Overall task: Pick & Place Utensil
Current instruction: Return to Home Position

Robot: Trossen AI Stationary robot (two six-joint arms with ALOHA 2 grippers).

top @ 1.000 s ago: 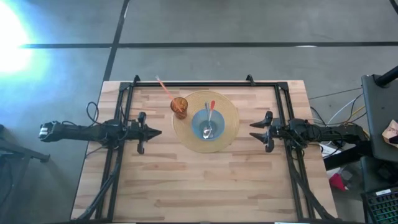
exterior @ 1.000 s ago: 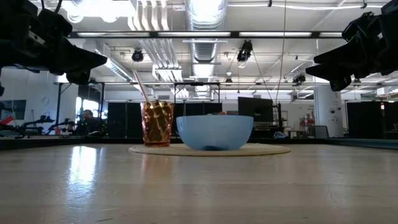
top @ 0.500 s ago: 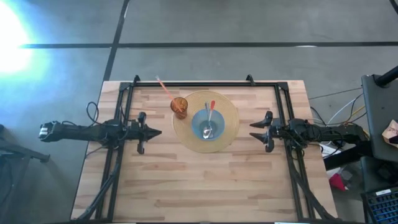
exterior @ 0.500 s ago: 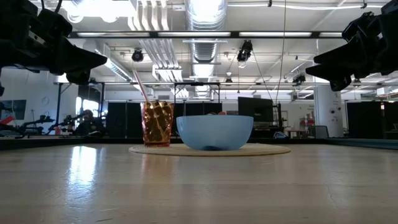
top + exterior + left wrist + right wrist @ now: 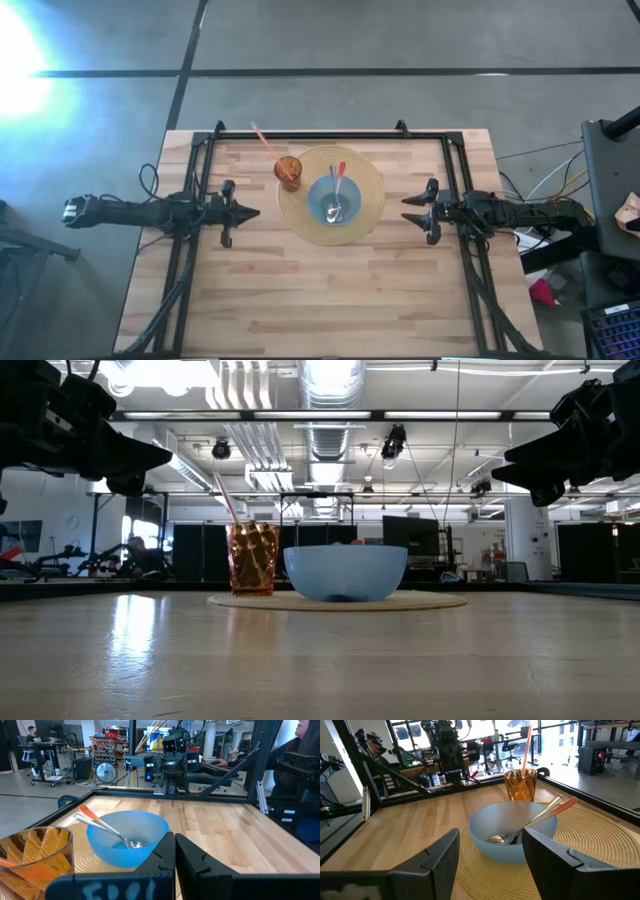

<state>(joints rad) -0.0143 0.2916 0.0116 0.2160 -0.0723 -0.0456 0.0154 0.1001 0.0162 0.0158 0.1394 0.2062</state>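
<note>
Two hands hang above the tabletop (image 5: 300, 300), both empty. My left hand (image 5: 243, 212) is pinched shut, left of the brown cup (image 5: 289, 170) holding the orange straw (image 5: 264, 141). On the mat (image 5: 371, 186), the blue bowl (image 5: 333, 200) holds the fork (image 5: 333, 183) and spoon (image 5: 341, 170). My right hand (image 5: 405, 210), fingers spread, waits right of it. A low inward swing could tip the cup, I judge. Open tabletop lies near, inside the black frame (image 5: 320, 134).

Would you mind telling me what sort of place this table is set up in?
Most likely a robotics lab or workshop in an open industrial hall: exposed ceiling ducts and strip lights, a bare concrete floor around the wooden table, and stocked shelves beyond.
</note>
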